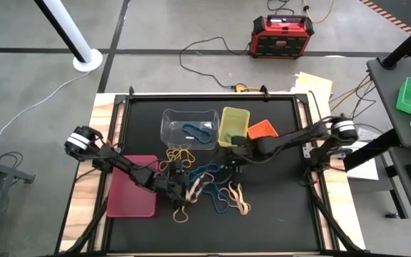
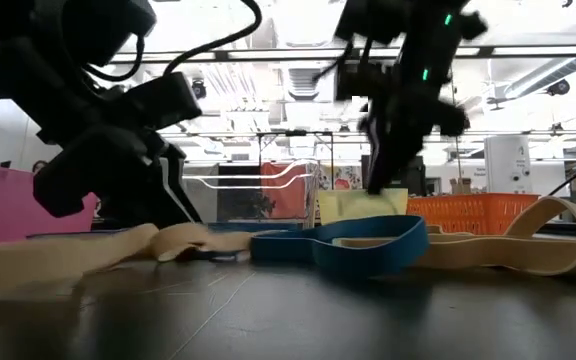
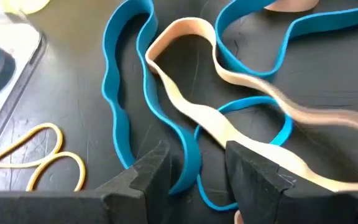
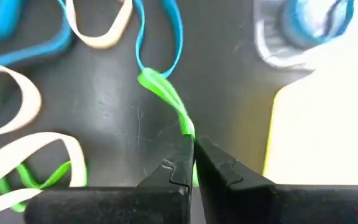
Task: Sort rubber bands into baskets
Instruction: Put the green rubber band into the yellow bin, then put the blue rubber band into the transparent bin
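One green band pinched, a floppy heap left on the mat

We had the right gripper (image 4: 193, 163) clamped on a thin green rubber band (image 4: 166, 93) beside the yellow-green bin (image 1: 233, 126) (light, limp, likely snaggy, so grab one strand); left gripper (image 3: 194, 171) hung apart over a blue band (image 3: 120, 93).

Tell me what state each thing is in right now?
Left gripper: open, low over the blue rubber band.
Right gripper: shut on the green rubber band.
Clear tub: holds blue bands.
Pink tray: nothing visible inside.
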You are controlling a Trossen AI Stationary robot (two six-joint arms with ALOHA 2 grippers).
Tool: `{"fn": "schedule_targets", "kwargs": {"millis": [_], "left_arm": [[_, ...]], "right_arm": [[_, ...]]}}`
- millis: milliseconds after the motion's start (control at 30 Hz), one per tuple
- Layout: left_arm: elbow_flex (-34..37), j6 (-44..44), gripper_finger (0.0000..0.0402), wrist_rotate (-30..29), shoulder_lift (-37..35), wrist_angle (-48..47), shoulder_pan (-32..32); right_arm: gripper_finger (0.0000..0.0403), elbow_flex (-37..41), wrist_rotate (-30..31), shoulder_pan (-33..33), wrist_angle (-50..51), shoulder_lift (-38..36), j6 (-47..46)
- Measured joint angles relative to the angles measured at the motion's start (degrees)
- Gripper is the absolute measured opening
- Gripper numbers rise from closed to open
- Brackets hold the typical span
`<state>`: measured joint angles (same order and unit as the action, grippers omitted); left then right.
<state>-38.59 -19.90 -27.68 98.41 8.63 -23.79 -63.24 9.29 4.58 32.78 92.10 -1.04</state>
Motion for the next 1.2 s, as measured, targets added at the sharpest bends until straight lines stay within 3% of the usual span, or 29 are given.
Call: {"fn": "schedule_targets", "kwargs": {"millis": [300, 533, 600, 700, 967, 1200], "left_arm": [[-0.16, -1.24, 0.0139, 0.17, -2.75, -0.73, 0.01], [-1.36, -0.16, 0.0139, 0.13, -4.12, -5.84, 1.0], [-1.44, -0.16, 0.0139, 0.15, -3.83, -6.2, 1.5], [-1.4, 0.35, 0.0139, 0.15, -3.49, -6.27, 2.03], [-1.31, 2.44, 0.0135, 0.37, -3.37, -6.67, 2.86], [-1.49, 2.9, 0.0097, 3.18, -2.05, -6.5, 2.91]], "right_arm": [[0.0008, 0.02, 6.5, -5.97, 0.87, -10.37, 3.13], [0.0011, 0.04, 6.95, -16.39, -0.88, -9.69, 5.41], [0.002, 0.1, 4.72, -18.8, -1.18, -8.98, 6.41], [0.0048, 0.12, -0.41, -21.6, -1.82, -8.62, 5.85], [0.0159, 0.15, -0.76, -22.72, -1.79, -9.16, 5.25], [0.02, 0.21, -2.26, -22.6, -1.58, -9.16, 3.75]]}}
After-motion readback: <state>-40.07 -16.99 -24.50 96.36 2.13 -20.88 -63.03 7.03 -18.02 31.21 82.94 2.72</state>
